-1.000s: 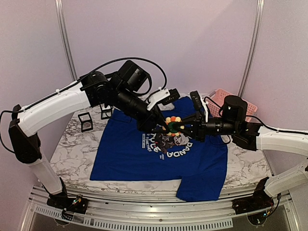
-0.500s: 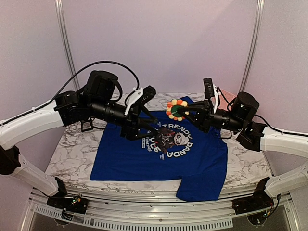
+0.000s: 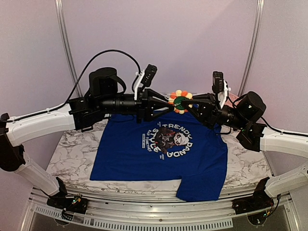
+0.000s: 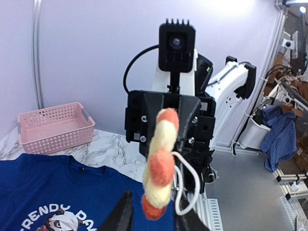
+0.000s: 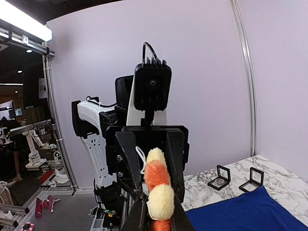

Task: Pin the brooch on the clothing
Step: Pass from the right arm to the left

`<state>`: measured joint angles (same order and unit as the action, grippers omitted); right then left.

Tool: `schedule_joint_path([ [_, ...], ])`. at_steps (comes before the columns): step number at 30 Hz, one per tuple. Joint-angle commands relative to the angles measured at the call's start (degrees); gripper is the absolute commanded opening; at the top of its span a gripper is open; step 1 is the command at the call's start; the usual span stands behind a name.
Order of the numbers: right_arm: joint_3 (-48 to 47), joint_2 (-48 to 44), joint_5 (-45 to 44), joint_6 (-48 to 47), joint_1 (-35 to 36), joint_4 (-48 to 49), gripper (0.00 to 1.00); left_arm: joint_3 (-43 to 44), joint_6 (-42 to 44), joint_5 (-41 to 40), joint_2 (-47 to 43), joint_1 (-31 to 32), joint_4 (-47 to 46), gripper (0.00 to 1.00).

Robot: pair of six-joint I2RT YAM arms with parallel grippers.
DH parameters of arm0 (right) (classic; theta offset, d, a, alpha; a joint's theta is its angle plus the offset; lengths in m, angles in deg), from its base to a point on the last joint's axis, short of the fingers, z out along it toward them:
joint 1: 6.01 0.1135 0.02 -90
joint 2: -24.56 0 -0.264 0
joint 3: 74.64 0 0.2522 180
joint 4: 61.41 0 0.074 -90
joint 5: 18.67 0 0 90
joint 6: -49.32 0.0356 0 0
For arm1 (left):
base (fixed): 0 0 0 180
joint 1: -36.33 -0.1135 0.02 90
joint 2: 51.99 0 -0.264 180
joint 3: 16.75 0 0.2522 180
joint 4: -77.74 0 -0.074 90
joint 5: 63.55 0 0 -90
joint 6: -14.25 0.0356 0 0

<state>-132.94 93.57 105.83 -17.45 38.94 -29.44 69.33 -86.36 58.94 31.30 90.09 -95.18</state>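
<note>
In mid-air above the flat royal blue panda-print T-shirt, the right gripper pinches the small orange-and-yellow flower brooch, the left gripper flanking it with half-open jaws; nothing is pinned yet.

One brooch, one T-shirt, two boxes

From above, the brooch sits between the tips of the left pincer and the right pincer. Its back and pin face the camera there, and whether the left pincer touches it cannot be told. Both wrist views show it edge-on, face unseen. The right wrist view cuts off its lower end at 6 o'clock. The T-shirt runs off the left wrist view at 7 o'clock, its lettering clipped.
</note>
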Motion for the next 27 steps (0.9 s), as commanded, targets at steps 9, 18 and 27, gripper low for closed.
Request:
schedule_joint_path([
  [9,-1.3,1.0,3.2,-0.2,0.2,-4.3,0.1,1.4,-2.1,2.7,1.0,-0.4,-2.1,0.0],
  [18,-15.3,-4.0,0.4,-17.6,-0.1,-58.7,0.99,8.6,13.3,-2.0,1.2,-1.4,29.0,0.0],
  [27,-26.4,-0.8,-4.2,-27.3,-0.3,-74.2,0.84,19.4,22.1,-6.9,8.5,0.4,49.9,0.0],
])
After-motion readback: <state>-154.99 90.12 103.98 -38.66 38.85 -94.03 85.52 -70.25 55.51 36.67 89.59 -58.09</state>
